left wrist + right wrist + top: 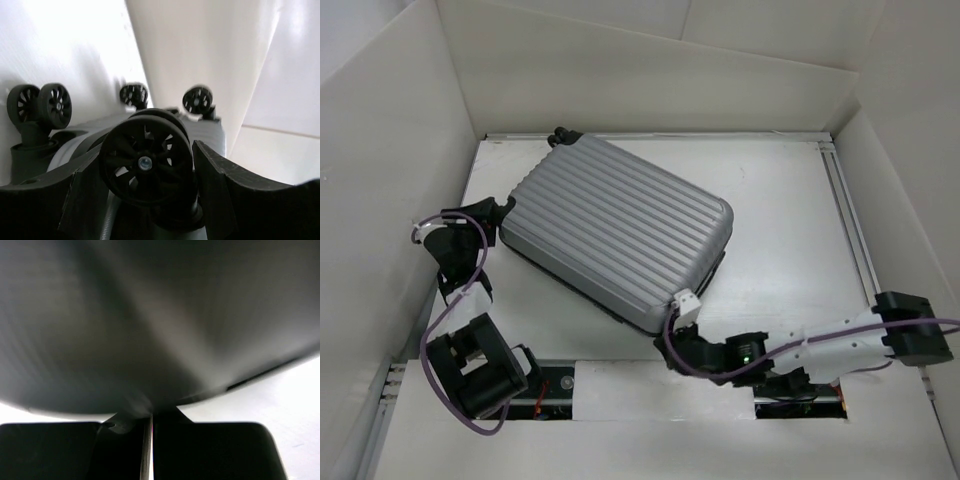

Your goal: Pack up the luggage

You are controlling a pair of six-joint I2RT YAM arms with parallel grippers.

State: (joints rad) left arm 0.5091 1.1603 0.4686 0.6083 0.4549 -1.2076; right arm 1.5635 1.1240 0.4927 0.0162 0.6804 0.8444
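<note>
The luggage [618, 232] lies closed and flat on the table [780, 230], turned diagonally. The left gripper [150, 165] has its 2 fingers around 1 black wheel [145, 162]. The right gripper [686, 304] is clenched at the near corner.

Flat white table surface [780, 215], metal rail [850, 215] along right edge; tall white foam-board walls [650, 75] enclosing back and both sides; dark slots at near edge.

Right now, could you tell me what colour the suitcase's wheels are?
Black; the wheels on the luggage show best in the left wrist view.
</note>
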